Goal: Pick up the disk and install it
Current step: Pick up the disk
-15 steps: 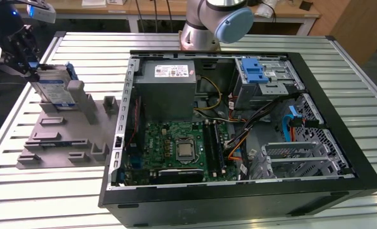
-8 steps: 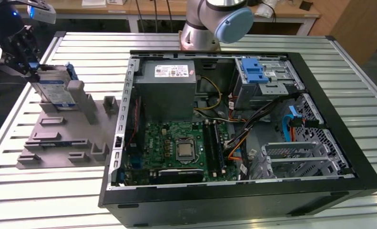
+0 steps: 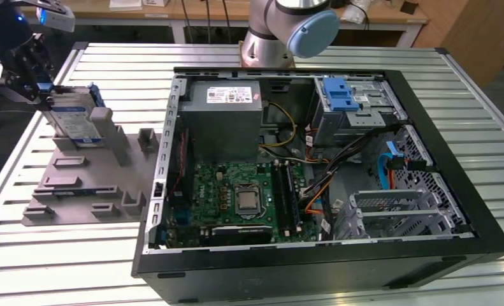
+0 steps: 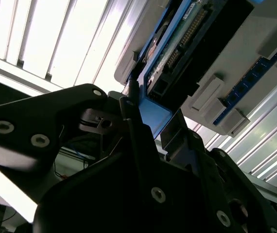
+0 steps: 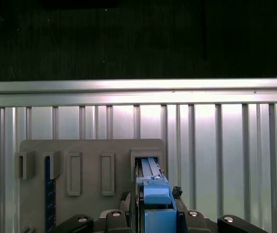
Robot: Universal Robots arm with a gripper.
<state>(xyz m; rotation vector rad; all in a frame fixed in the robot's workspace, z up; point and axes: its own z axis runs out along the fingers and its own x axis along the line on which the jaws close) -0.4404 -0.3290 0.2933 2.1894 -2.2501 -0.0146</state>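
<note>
While the disk (image 3: 71, 118) stands upright on edge in a slot of the grey holder (image 3: 81, 185), you have the gripper (image 3: 43, 95) at its upper end. The holder lies flat on the slatted metal surface (image 3: 150, 54), just outside the open computer case (image 3: 320, 274), along the case wall that runs beside the power supply (image 3: 226, 108) and the motherboard (image 3: 243, 191).

In the first wrist view the gripper (image 5: 155, 216) is narrowed around the disk (image 5: 155, 194). Its jaws stand on both sides of the blue carrier, with a narrow gap visible on the left side. In the second wrist view the gripper (image 4: 148, 126) meets the same blue edge, and beyond it you can see the disk (image 4: 175, 48) with its circuit board and connector row facing out. Judged from these views, you do not yet have a closed hold on the disk.

The pick-up looks only partly done. You have the jaws in place, but the disk's lower end sits inside the holder's slot, so nothing has been lifted.

The install has not begun. Inside the case, the grey drive cage (image 3: 366, 111) with a blue latch (image 3: 341, 95) sits next to the power supply, in the corner well apart from the holder. No disk can be seen seated in it. The full width of the case's power-supply end lies between the disk and that cage.

What is left for you is gripping the disk, freeing it from the holder, carrying it into the case and seating it.
</note>
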